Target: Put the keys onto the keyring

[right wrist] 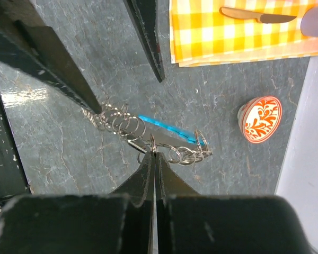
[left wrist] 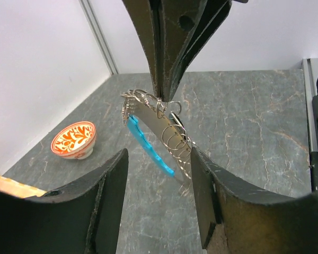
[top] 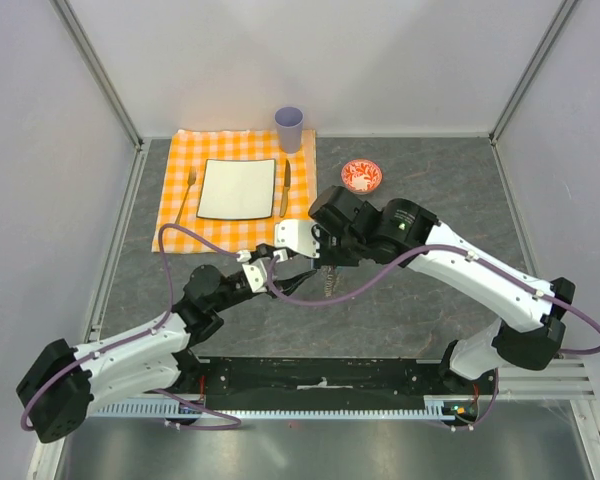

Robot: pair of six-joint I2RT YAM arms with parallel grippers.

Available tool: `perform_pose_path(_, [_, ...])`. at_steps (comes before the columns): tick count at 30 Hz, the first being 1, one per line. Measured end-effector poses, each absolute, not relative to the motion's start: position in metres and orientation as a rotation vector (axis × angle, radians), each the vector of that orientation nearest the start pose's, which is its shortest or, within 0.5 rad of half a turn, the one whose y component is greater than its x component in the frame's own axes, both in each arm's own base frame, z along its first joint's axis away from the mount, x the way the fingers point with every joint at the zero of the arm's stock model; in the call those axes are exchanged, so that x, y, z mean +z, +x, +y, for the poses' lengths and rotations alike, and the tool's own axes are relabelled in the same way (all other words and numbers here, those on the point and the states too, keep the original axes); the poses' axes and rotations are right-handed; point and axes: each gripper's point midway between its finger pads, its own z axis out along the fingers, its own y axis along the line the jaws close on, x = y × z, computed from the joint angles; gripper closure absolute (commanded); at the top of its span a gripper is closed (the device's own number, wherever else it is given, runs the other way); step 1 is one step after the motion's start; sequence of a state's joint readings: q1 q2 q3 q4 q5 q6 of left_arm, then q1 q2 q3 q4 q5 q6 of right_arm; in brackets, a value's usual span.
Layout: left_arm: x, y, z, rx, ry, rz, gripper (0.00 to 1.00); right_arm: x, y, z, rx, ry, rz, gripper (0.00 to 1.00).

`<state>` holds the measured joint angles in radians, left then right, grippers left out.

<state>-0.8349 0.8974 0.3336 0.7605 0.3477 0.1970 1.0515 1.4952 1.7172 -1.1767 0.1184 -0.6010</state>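
**Keyring dangled between two robot arms**

At the far left of the grey table [top: 440,200], an orange checked placemat [top: 175,232] carried a fork [top: 186,194], a white plate [top: 238,188] and a table knife [top: 285,187], with a lilac cup [top: 289,128] standing at its far corner. Nearer the camera, the left gripper [left wrist: 158,159] reached in from the left with its fingers partly open and nothing between its pads. The keyring [right wrist: 124,124], a loose string of silvery coils and small rings with a bright blue curved segment [right wrist: 164,126], hung in the air above the table, just beyond the tips of those spread fingers. Whether its lower end brushed one of them could not be told. The right gripper [right wrist: 153,157] came in from the right with its fingers pressed together, pinching one of the small rings at the top of the keyring and carrying its weight. Further right and toward the back, a red patterned bowl [top: 361,176] sat on the bare table, well apart from both arms.
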Motion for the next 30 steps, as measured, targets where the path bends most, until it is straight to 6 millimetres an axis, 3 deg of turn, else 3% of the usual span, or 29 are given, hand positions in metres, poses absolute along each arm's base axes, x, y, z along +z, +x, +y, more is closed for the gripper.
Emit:
perform_pose_path(9, [0.243,0.186,-0.304,-0.840,0.995,1.004,0.53,0.272,0.194,0.272,0.071,-1.854,1.688,1.00])
perform_pose_path(17, [0.264,0.180,-0.314,-0.885,1.016,0.915,0.59,0.270,0.185,0.273,0.081,-1.881,1.665,1.00])
perform_pose_path(19, [0.268,0.179,-0.317,-0.895,1.024,0.896,0.65,0.270,0.184,0.274,0.082,-1.885,1.660,1.00])
perform_pose_path(30, [0.273,0.175,-0.323,-0.923,1.062,0.870,0.80,0.274,0.184,0.271,0.062,-1.875,1.650,1.00])
